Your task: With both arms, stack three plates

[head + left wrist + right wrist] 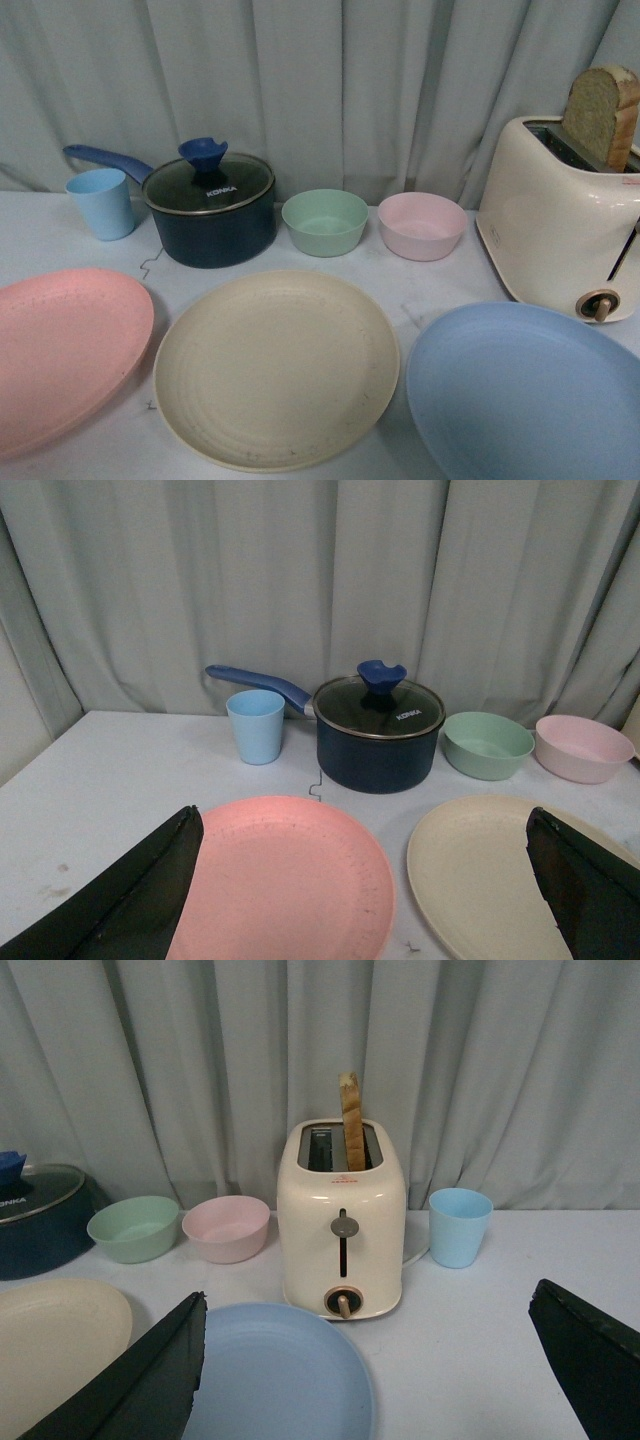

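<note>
Both wrist views show wide-open jaws: the left pincer (362, 820) gapes empty above the pink plate (65, 350), the right pincer (367, 1295) empty above the light blue plate (530, 390). Between those two lies the cream plate (275, 365); all three lie flat, bare and unstacked along the near edge of the table (420, 300). Behind them stand a blue cup (102, 203), a lidded dark blue pot (210, 210), an empty green bowl (324, 222), an empty pink bowl (421, 225) and, just behind the blue plate, a toaster (560, 220) holding a bread slice (602, 115). A second blue cup (460, 1226) stands beside the toaster. A curtain (330, 80) hangs behind.
</note>
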